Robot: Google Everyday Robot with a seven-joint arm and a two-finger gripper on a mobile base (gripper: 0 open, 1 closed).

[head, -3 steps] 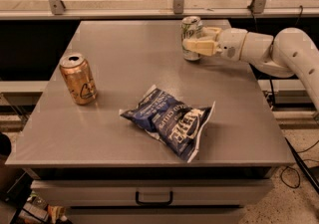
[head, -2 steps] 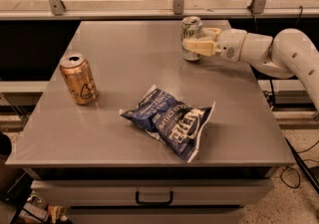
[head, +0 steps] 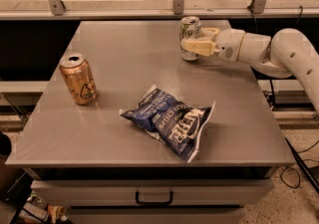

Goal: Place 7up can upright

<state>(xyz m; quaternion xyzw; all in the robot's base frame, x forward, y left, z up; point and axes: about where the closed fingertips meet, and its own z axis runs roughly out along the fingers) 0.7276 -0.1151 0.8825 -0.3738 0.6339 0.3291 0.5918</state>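
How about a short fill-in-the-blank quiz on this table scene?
The gripper, over the table's far right part, is letting go of the 7up can, which is ____, not lying down. The chip bag is coloured ____. Counting the orange-gold can, the table holds ____ cans.
Missing words: upright; blue; two.

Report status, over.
Gripper letting go of 7up can, far right of table. Can upright. Chip bag, orange can well clear.
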